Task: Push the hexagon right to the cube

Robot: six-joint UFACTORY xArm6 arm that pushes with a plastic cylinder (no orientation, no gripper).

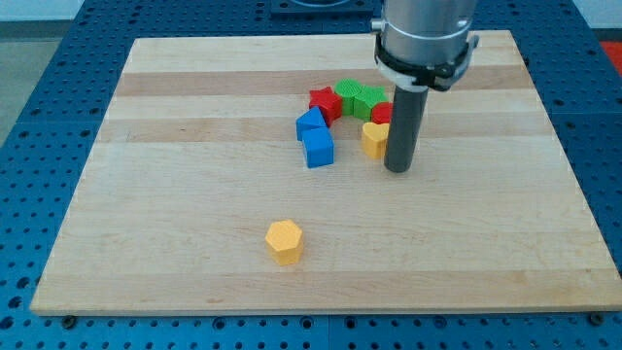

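A yellow hexagon (284,240) lies alone toward the view's bottom, left of centre, on the wooden board (194,194). A blue cube (318,148) sits near the middle, below another blue block (310,122) of unclear shape. My tip (397,169) rests on the board just right of a yellow block (374,138), far up and right of the hexagon and right of the blue cube.
A red star-like block (325,101), two green blocks (360,98) and a red block (383,113) partly hidden behind the rod form an arc above the blue and yellow blocks. The board's edges border a blue perforated table (39,78).
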